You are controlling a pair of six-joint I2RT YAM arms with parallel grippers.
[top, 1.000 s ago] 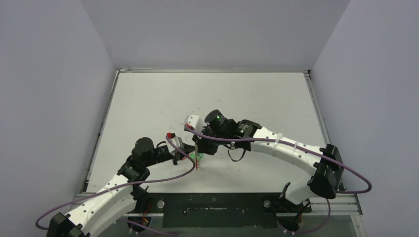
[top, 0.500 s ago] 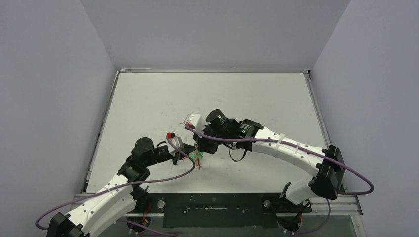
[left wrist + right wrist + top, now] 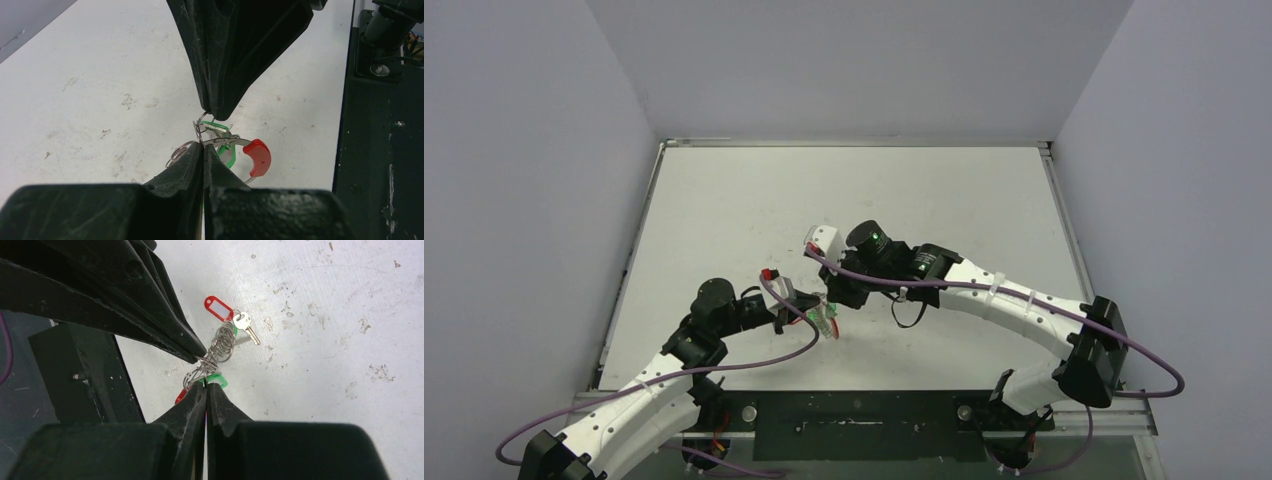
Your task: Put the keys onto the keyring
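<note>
White table (image 3: pixel 724 220) lay under the work. Left gripper (image 3: pixel 203 150) clenched the keyring (image 3: pixel 257 157) well above it; right gripper (image 3: pixel 206 386) clenched a green key (image 3: pixel 217 379) at the loops. Right arm had since drawn rightward, tilting the bundle: threading judged unfinished.

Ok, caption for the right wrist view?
Right gripper and left gripper, both shut, pinch the keyring; red-tagged key beyond.

Our left arm (image 3: pixel 654 385) and right arm (image 3: pixel 1014 305) bend inward until the wrists nearly meet. Our left tool (image 3: pixel 812 318) points right, jaws pressed together. Our right tool (image 3: pixel 834 302) sits just right of and beyond the left tool, tip to tip with it, likewise closed.
</note>
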